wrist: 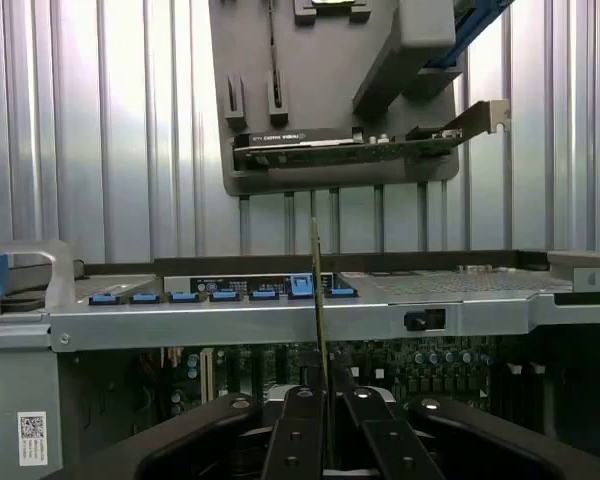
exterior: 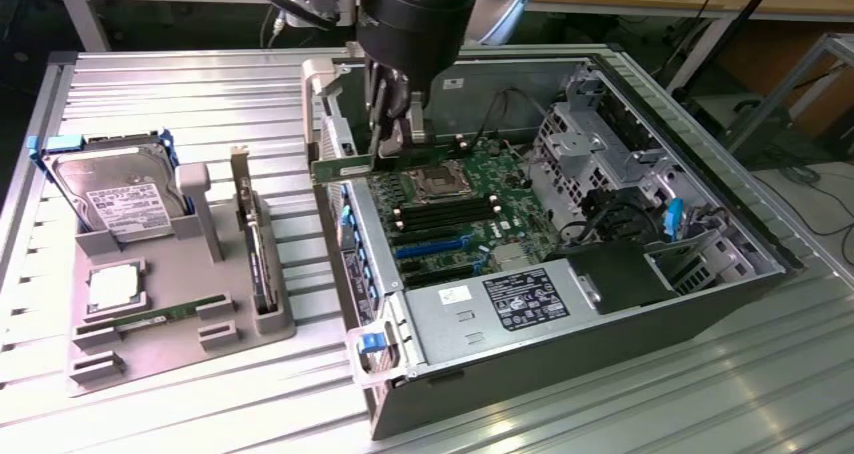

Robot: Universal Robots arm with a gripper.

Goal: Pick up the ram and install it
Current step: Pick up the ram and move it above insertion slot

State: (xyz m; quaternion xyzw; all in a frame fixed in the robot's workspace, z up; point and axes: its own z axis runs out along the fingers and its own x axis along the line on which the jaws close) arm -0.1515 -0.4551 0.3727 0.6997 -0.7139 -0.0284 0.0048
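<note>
Over the open computer case [exterior: 574, 359] hangs the arm. On the exterior view's left sits the grey holder [exterior: 227, 319], carrying the hard drive [exterior: 120, 199] and the upright card [exterior: 254, 244]. The gripper [exterior: 396, 146] is nearly closed, its fingers pinching the ram [exterior: 350, 165], which sits level above the open case, one end over its rim.

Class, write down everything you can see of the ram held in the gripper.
The ram is a long, thin green circuit-board strip. The gripper clamps it near its middle, holding it level on its long edge above the open computer case. Seen from the wrist, it is edge-on, a slim line between the fingers.
</note>
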